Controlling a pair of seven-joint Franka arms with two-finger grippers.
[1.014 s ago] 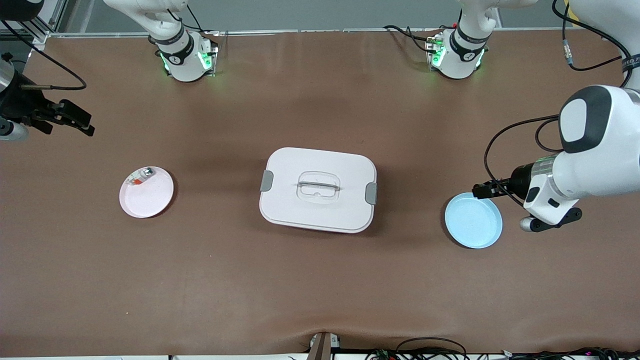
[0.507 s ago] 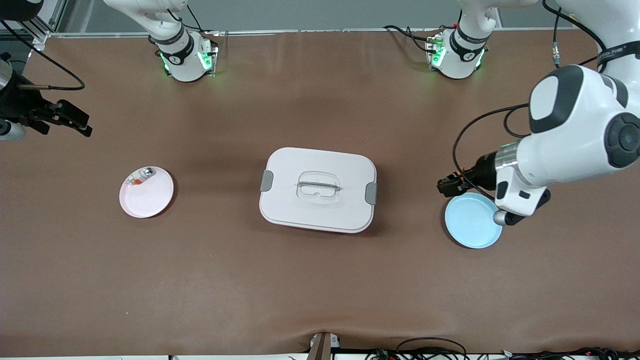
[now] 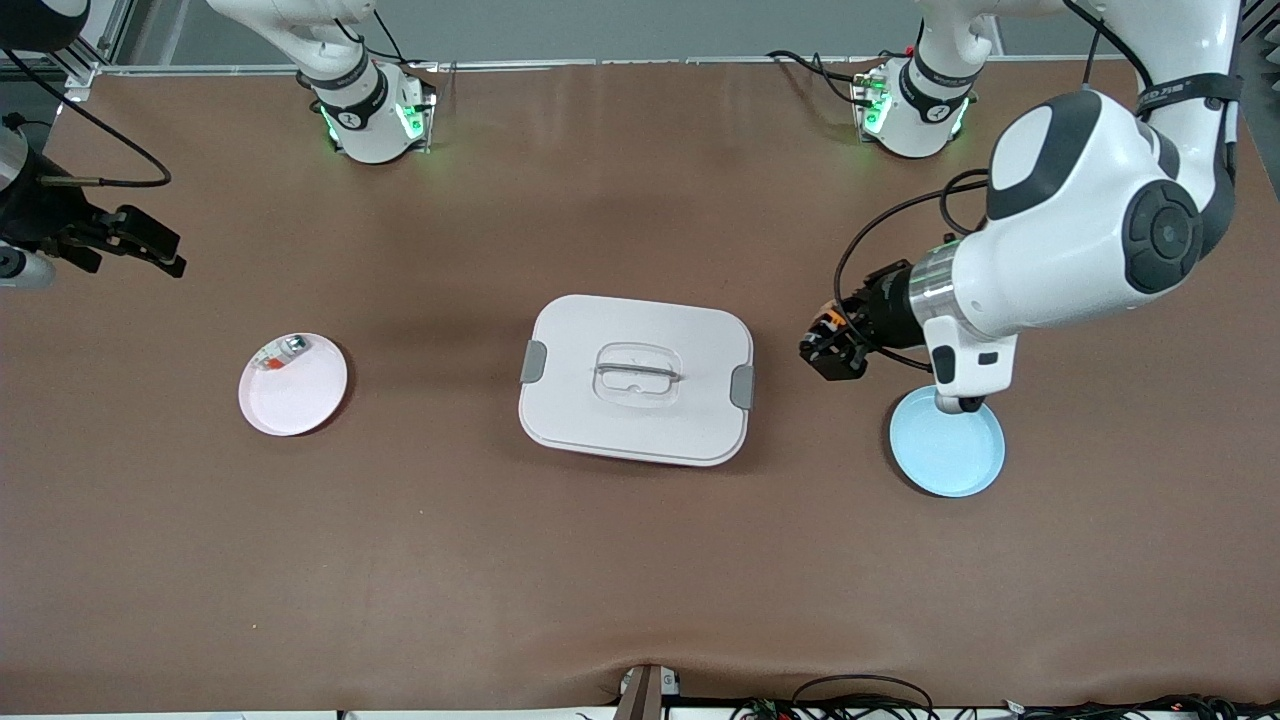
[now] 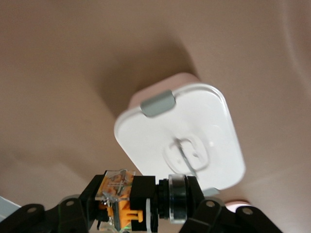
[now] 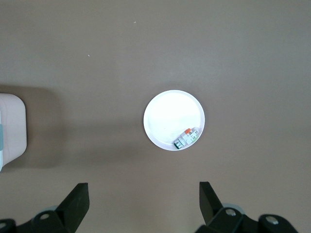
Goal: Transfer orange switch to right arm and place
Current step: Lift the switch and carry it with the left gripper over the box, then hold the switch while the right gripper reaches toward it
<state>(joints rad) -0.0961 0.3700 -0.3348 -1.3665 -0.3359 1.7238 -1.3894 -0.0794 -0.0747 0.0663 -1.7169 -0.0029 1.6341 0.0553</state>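
My left gripper is shut on the orange switch, a small black part with orange pieces. It hangs over the bare table between the white box and the blue plate. In the left wrist view the orange switch lies crosswise between the left gripper's fingers, with the white box below it. My right gripper waits open and empty at the right arm's end of the table. The right wrist view has the right gripper over bare table, short of the pink plate.
The pink plate holds a small clear-and-silver piece with a red bit, which also shows at the plate's rim as the same small piece. The white box has a handle and grey latches. The blue plate holds nothing.
My left arm has carried the orange switch from above the blue plate toward the white box. The right gripper has hardly moved.
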